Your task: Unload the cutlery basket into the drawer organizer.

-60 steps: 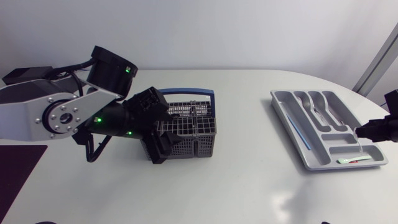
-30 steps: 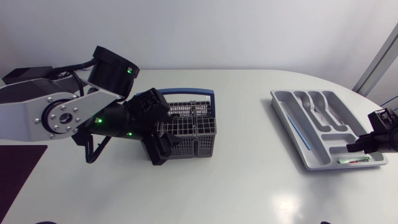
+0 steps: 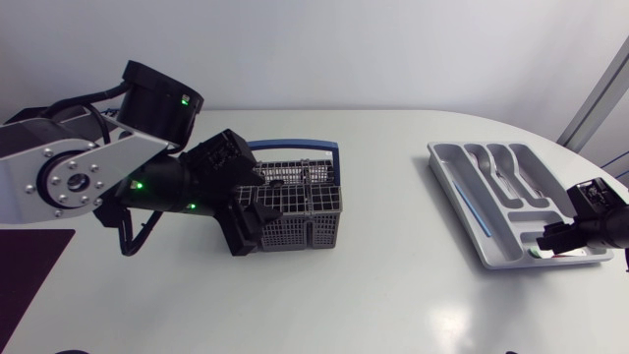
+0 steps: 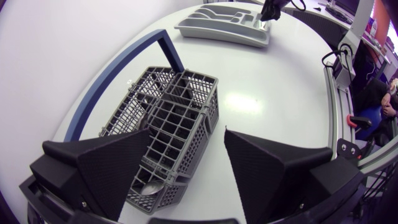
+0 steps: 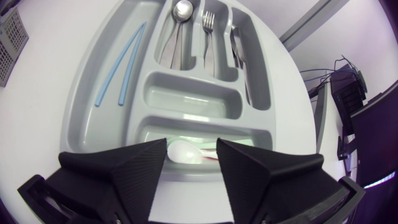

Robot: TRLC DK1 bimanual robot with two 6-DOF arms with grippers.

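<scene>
The white table (image 3: 393,285) has a wide bare stretch between the two task things. My left arm (image 3: 79,177) comes in from the left side. Its gripper (image 4: 186,132) hangs over the near end of the grey cutlery basket (image 3: 300,211), with the jaws spread wide and holding nothing. The basket stands left of the middle, well away from every table edge, with its blue handle (image 4: 134,53) upright. The drawer organizer (image 5: 193,94) lies close to the right edge. The right gripper (image 5: 191,146) hovers at the organizer's near edge, jaws apart and empty. Two blue straws (image 5: 118,65) lie in the long side compartment, and a metal spoon (image 5: 181,9) and fork (image 5: 208,22) are in the far slots. A white spoon (image 5: 183,151) lies in the nearest compartment, under the right gripper.
</scene>
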